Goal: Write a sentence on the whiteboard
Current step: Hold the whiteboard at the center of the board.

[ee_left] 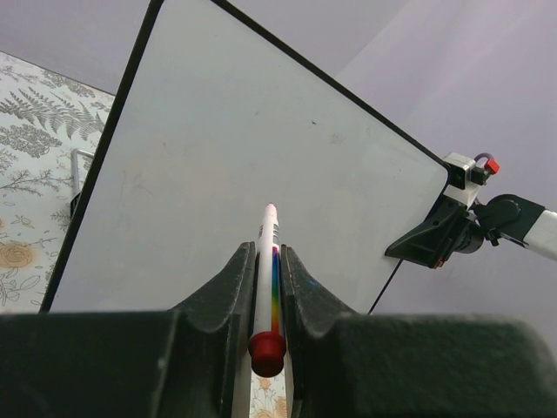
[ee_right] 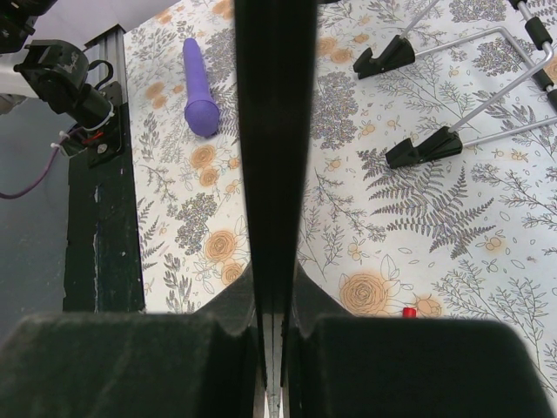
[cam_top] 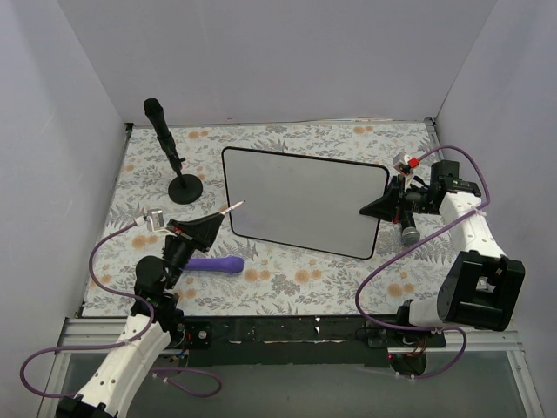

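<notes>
Standing propped on a floral table [cam_top: 348, 279], the board [cam_top: 305, 196] is shown with its white face blank: no lettering is seen on it in any view. The left gripper [cam_top: 213, 225] is closed on a marker [ee_left: 269, 235], which is clamped between the two fingers [ee_left: 222, 296] and juts forward past their tips, with a red end behind them. The marker's tip is pointed at the board's face, ahead of the fingertips and near the board's left edge. Whether the tip is touching the surface cannot be told. The right gripper [cam_top: 385, 206] is closed on the board's opposite edge. In the right wrist view the thin black frame is seen pinched between the fingers [ee_right: 218, 331] and running straight away from them. The board's black feet [ee_right: 422, 148] are seen to the right of those fingers, and a purple cylinder [ee_right: 199, 85] lies on the table to their left. A black stand [cam_top: 174, 161] is set beyond the left fingers, apart from the board.

The task is judged to be at its very start: the board is steadied and the marker is held ready, but no stroke is visible, so all of the writing is left to be done
</notes>
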You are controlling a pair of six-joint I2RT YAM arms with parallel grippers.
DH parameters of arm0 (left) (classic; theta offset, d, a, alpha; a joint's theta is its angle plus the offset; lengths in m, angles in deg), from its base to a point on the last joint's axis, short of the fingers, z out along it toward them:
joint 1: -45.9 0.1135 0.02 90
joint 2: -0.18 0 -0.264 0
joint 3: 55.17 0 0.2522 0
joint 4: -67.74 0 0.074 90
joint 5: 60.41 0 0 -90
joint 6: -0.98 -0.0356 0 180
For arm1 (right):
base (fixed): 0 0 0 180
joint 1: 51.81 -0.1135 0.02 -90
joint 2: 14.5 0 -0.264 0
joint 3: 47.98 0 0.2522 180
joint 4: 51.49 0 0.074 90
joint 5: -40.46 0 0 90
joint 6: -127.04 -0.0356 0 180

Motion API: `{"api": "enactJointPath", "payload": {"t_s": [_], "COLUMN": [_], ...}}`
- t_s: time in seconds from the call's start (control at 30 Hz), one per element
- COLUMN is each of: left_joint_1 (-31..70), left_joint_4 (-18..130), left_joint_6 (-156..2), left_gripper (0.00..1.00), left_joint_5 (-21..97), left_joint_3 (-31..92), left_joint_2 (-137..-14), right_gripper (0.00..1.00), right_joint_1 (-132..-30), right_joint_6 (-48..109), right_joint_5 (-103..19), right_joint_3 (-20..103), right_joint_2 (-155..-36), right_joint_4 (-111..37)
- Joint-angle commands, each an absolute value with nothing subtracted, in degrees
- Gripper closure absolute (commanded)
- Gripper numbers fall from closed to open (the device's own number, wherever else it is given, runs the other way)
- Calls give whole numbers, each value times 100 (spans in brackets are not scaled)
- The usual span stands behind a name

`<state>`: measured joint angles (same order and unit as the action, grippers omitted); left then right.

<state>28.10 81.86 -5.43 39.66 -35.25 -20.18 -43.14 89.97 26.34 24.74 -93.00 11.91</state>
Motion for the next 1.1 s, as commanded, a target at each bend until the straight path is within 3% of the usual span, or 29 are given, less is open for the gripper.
{"api": "enactJointPath", "payload": {"t_s": [0.0,0.5,1.07], "left_joint_1": [2823,2823,2832], "left_joint_4": [8228,8517,10258], "left_joint_6": [-623,-693,-1097], "left_gripper": [100,100,100], "left_joint_5": [3882,3996,3865], "left_joint_3": [-3517,-3613,-3570], "left_joint_2": [-1977,-2064,-3550], "right_gripper": [99,99,99], "right_joint_1": [-4310,-4310,-4310], "right_joint_6": [9197,9215,9232], "right_joint_5": [2438,2455,2499], "right_joint_3": [2493,2511,2537], "right_joint_2": [-9298,-9316,-9342], "right_joint_4": [1333,1368,1421]}}
